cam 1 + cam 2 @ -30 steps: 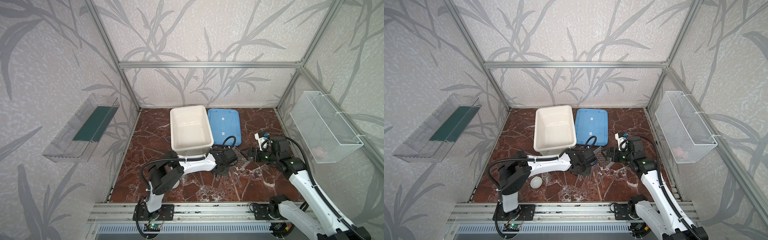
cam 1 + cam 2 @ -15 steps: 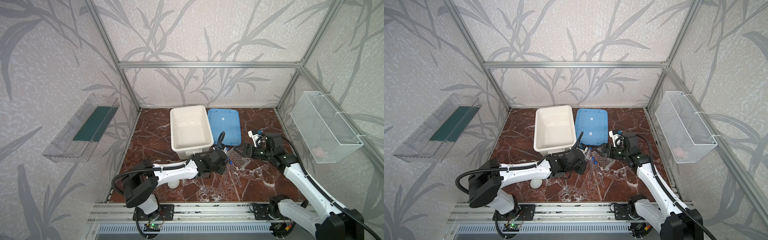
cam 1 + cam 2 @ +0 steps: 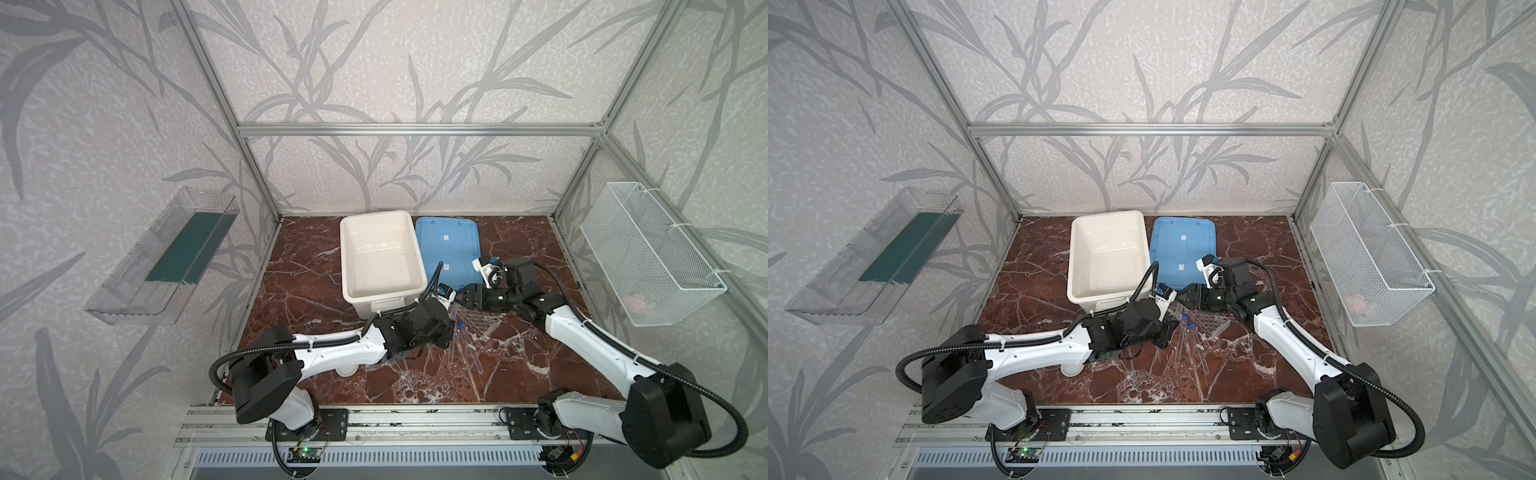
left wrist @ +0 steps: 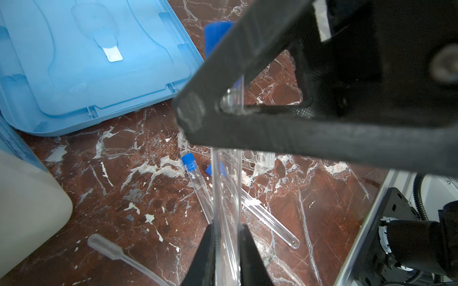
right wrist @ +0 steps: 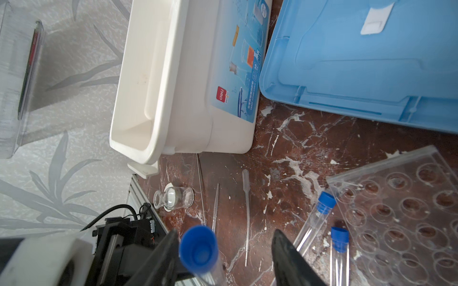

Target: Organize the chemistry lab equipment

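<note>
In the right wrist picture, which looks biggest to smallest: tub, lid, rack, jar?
1. tub and lid look about alike, both cut off
2. rack, also cut off
3. jar, clearly smallest

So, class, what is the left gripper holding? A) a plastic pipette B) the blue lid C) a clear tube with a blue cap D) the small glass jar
C: in the left wrist view the left gripper is closed around a clear tube with a blue cap.
</note>
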Available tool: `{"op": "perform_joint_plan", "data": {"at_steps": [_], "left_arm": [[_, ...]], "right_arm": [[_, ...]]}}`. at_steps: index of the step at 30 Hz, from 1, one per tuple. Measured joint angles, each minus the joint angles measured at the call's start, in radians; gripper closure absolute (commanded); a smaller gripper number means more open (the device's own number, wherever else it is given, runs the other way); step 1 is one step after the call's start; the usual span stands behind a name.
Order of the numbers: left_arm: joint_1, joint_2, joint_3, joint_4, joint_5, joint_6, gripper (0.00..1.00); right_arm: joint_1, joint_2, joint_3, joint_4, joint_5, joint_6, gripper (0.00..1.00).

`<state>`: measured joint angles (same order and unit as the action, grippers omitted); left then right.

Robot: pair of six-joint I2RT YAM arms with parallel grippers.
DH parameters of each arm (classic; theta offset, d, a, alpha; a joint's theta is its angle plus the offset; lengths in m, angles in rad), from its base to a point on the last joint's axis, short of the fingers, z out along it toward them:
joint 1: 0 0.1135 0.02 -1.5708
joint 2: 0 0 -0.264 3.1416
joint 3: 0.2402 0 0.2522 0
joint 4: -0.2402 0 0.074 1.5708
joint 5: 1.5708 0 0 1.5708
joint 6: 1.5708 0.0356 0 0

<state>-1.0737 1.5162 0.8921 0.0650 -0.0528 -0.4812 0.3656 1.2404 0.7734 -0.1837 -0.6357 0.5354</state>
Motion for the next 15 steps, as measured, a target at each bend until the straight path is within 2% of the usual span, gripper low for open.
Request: {"op": "perform_joint_plan", "data": {"at_steps": [6,15], "left_arm": [[-0.003,0.000,0.000,0.004,0.001,0.000,0.83],[-0.005,0.008,0.000,0.003,0.001,0.000,0.83]], "right_arm": [[0.012,0.016,0.000,0.002,0.010,0.002,0.66],[0.014,0.016,0.000,0.005,0.016,0.003,0.75]]}}
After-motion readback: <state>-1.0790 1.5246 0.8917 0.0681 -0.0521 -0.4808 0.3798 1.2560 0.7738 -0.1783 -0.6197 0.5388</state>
